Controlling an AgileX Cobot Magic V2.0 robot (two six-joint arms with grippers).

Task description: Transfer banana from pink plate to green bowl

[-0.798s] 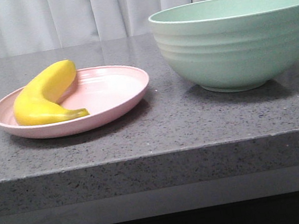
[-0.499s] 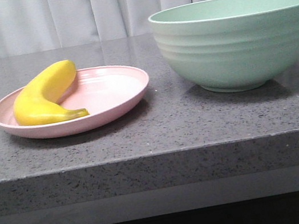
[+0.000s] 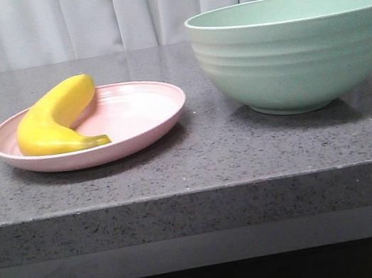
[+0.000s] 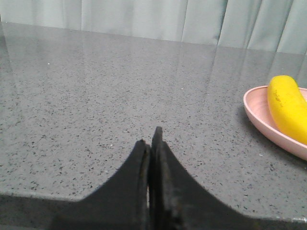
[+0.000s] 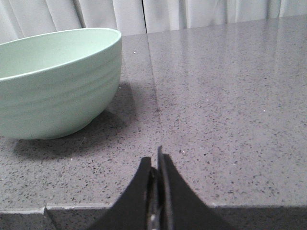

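The yellow banana (image 3: 56,118) lies on the left part of the pink plate (image 3: 146,117), on the left of the grey stone table. The green bowl (image 3: 297,51) stands to the right of the plate, empty as far as I can see. Neither gripper shows in the front view. My left gripper (image 4: 151,139) is shut and empty, low at the table's front edge, with the banana (image 4: 288,108) and plate (image 4: 261,117) off to one side. My right gripper (image 5: 156,160) is shut and empty at the front edge, the bowl (image 5: 57,81) beyond it and to one side.
The grey speckled table (image 3: 197,159) has a thick front edge with a drop below it. A pale curtain (image 3: 114,15) hangs behind the table.
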